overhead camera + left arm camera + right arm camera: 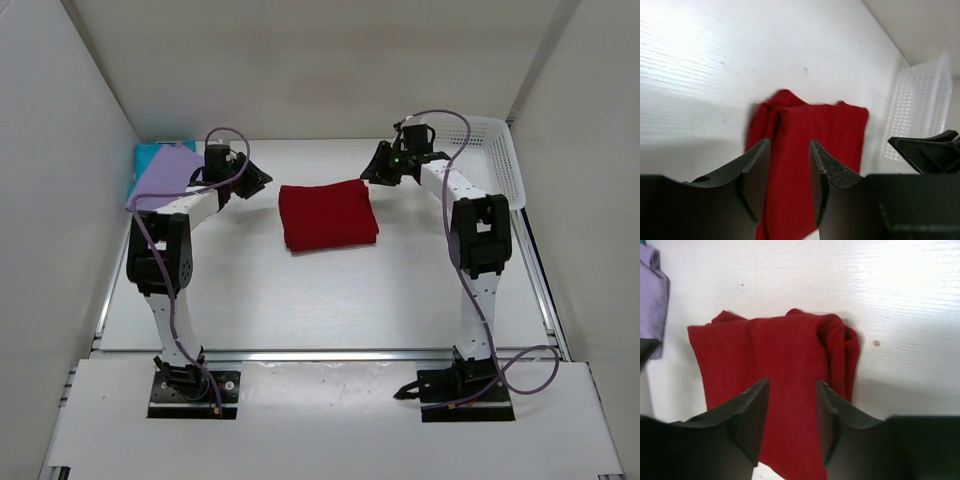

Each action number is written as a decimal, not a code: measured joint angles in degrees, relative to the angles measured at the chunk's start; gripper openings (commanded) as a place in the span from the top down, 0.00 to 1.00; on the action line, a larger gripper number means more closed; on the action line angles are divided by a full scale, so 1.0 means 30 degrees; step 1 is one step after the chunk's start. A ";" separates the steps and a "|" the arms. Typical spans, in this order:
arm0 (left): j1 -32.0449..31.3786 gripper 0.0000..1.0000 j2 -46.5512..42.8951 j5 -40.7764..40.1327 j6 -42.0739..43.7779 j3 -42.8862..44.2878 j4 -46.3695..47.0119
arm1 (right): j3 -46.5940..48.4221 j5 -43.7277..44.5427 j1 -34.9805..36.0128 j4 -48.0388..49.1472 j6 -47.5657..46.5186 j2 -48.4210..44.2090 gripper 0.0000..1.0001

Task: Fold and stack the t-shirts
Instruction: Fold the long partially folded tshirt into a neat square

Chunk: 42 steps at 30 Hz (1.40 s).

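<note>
The red t-shirt (pixel 327 215) lies folded into a rectangle at the table's middle; it also shows in the left wrist view (pixel 805 150) and the right wrist view (pixel 770 360). The lavender t-shirt (pixel 163 176) lies folded on the teal t-shirt (pixel 150 154) at the back left; its edge shows in the right wrist view (pixel 651 290). My left gripper (pixel 258 177) hovers left of the red shirt, open and empty (pixel 790 145). My right gripper (pixel 372 170) hovers at its back right, open and empty (pixel 792 385).
A white lattice basket (pixel 492 160) stands at the back right, behind the right arm; it also shows in the left wrist view (pixel 920 110). White walls close in the table on three sides.
</note>
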 measured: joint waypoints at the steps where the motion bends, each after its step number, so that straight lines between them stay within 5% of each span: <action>1: 0.0000 0.53 -0.0525 -0.0029 -0.0022 -0.0350 0.0357 | -0.0284 0.0219 0.0051 0.0153 -0.0109 -0.0335 0.83; 5: -0.1450 0.55 -0.2470 0.0051 -0.0291 -0.2062 0.2484 | -0.4488 0.0401 0.0612 0.2113 0.0160 -0.3526 0.99; 11: -0.4619 0.61 -0.2732 0.1282 -0.1158 -0.6623 0.5982 | -1.0433 -0.0794 0.1654 0.5989 0.1137 -0.5617 1.00; 18: -0.4189 0.63 -0.2710 0.2055 -0.2135 -1.1497 0.9100 | -1.5591 -0.1450 0.1137 0.8888 0.2667 -0.5588 1.00; 24: -0.3577 0.56 -0.4211 0.2601 -0.2579 -1.4200 1.0907 | -1.6589 -0.1486 0.1129 0.9785 0.2994 -0.6317 0.99; 32: -0.3293 0.55 -0.6528 0.1676 -0.2251 -1.3143 0.9005 | -1.3253 -0.1260 0.1304 0.8881 0.2871 -0.6215 1.00; 38: -0.2550 0.58 -0.2528 0.1545 -0.1807 -0.7147 0.7708 | -0.5508 -0.1494 0.1778 0.7839 0.1916 -0.1392 1.00; 42: -0.1494 0.57 -0.0736 0.1552 -0.1770 -0.6404 0.7147 | -0.2004 -0.1355 0.1923 0.5493 0.1195 0.1749 1.00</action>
